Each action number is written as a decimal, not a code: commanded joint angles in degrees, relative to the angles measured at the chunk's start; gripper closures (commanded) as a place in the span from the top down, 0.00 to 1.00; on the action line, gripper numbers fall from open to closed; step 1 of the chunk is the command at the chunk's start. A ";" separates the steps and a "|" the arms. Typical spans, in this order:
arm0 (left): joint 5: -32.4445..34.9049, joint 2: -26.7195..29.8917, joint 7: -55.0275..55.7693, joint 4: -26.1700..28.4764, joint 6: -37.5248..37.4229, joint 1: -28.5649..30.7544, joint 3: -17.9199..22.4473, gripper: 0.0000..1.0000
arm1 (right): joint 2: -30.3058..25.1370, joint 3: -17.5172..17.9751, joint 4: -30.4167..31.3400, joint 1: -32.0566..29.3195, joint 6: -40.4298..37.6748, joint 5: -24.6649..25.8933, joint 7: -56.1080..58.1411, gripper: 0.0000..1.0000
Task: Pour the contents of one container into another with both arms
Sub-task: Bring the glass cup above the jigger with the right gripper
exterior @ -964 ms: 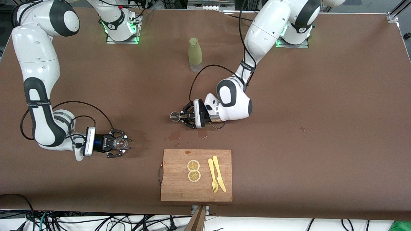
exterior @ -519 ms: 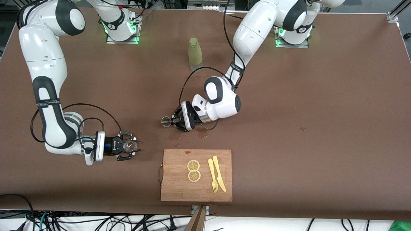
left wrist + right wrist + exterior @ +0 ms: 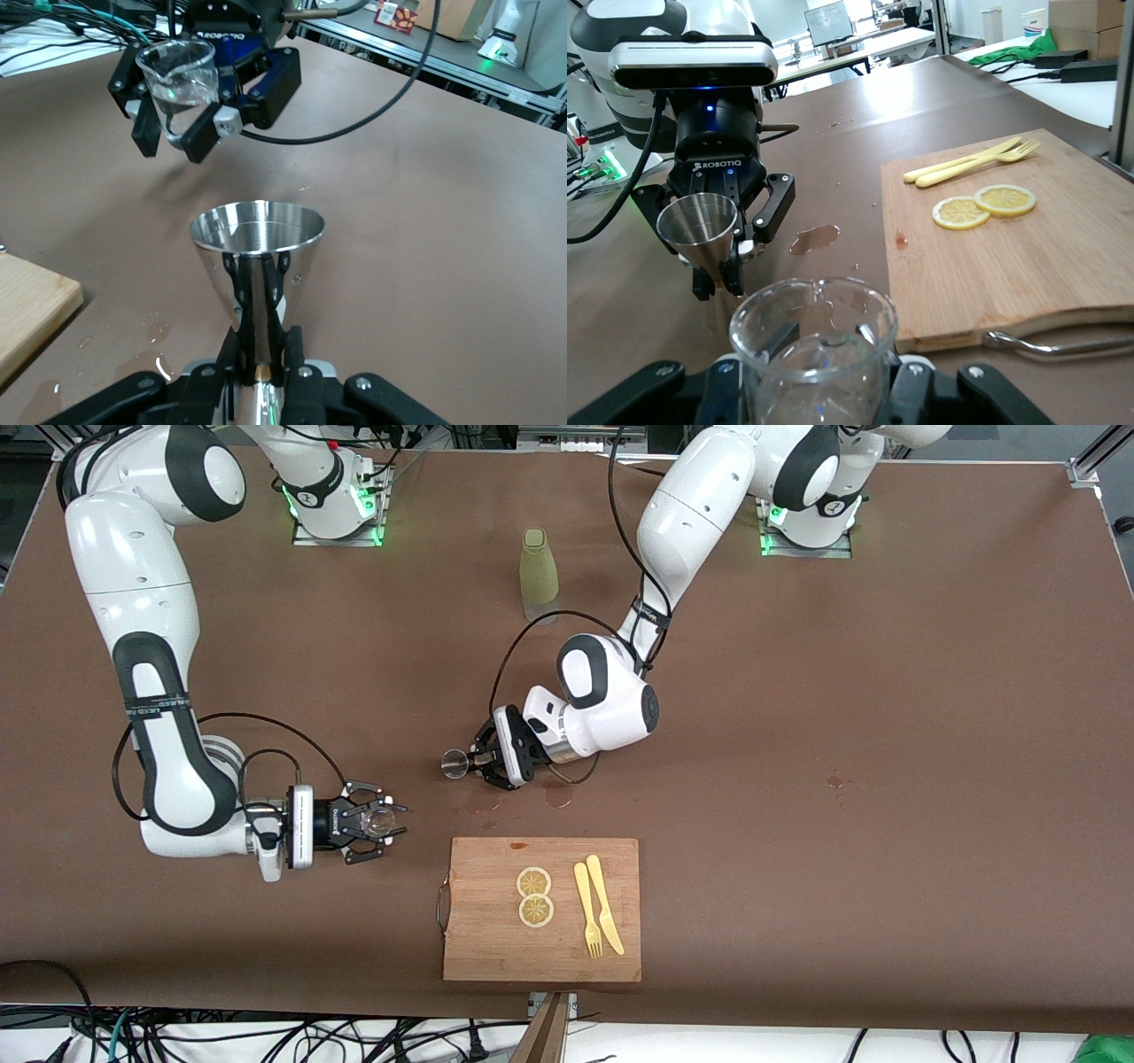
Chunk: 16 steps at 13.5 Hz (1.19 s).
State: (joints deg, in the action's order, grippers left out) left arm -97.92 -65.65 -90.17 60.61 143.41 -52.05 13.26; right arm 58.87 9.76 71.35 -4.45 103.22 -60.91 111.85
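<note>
Jigger (image 3: pixel 457 763): silver, upright, mouth up, gripped at the waist in the left gripper's closed jaws; held above the bare worktop, over a spot farther from the front camera than the board.
Jigger, close up (image 3: pixel 257 266): double cone, wide rim on top, narrow middle pinched between the jaws.
Left gripper (image 3: pixel 471 763): pointing toward the right arm's end of the worktop, jaws shut on the jigger; arm reaching in from its base past the bottle.
Glass (image 3: pixel 379 821): clear, upright, clamped in the right gripper's closed jaws; held above the worktop, toward the right arm's end from the board.
Glass, close up (image 3: pixel 814 350): rim up, spout at the lip; contents hard to tell.
Right gripper (image 3: pixel 383 823): pointing toward the left arm's end of the worktop, jaws shut on the glass.
Jigger and glass: close together, a short gap between them, mouths facing up, neither tilted.
Puddles (image 3: pixel 483 800): two wet patches on the worktop, under the left gripper, just off the board's edge.
Board (image 3: pixel 478 921): wooden, metal handle at the end toward the right arm, lying near the front edge of the worktop.
Lemon slices (image 3: pixel 535 896): two, side by side on the board.
Fork and knife (image 3: pixel 595 917): yellow, side by side on the board, beside the slices.
Bottle (image 3: pixel 538 576): olive-green, upright, between the two arm bases.
Worktop (image 3: pixel 886 691): brown.
</note>
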 commanded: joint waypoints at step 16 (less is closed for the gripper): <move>-1.05 -4.49 9.13 -6.82 1.43 -3.84 7.13 0.00 | -2.09 3.24 -6.93 0.94 -7.33 16.08 -17.62 0.37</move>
State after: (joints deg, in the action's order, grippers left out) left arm -97.92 -68.19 -83.28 57.15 144.11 -54.99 18.18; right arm 57.56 11.66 64.84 -3.27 96.95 -47.22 96.93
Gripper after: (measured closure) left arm 0.784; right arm 0.626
